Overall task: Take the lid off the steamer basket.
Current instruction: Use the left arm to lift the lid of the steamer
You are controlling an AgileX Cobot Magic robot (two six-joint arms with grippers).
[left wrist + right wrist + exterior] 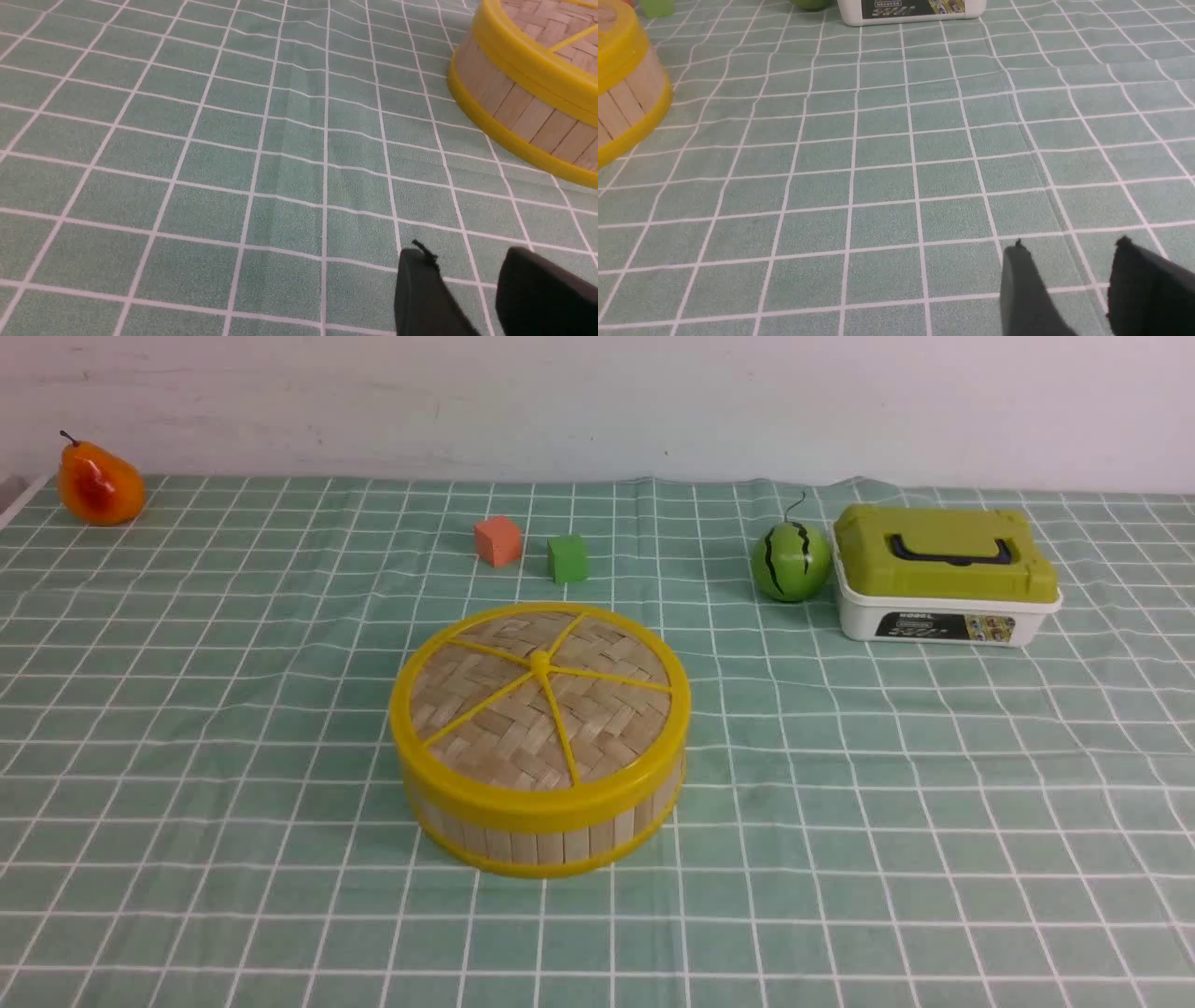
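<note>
The steamer basket stands in the middle of the green checked cloth, a low tub with a bamboo-slat wall and yellow rims. Its lid, woven bamboo with a yellow rim, spokes and centre knob, sits on top of it. Neither arm shows in the front view. The left wrist view has the basket and the lid's rim off to one side, well away from my left gripper, which is open over bare cloth. My right gripper is open too, over bare cloth, with the basket far off.
At the back right stands a white box with an olive-green lid, a toy watermelon beside it. An orange cube and a green cube lie behind the basket. A toy pear sits at the far left corner.
</note>
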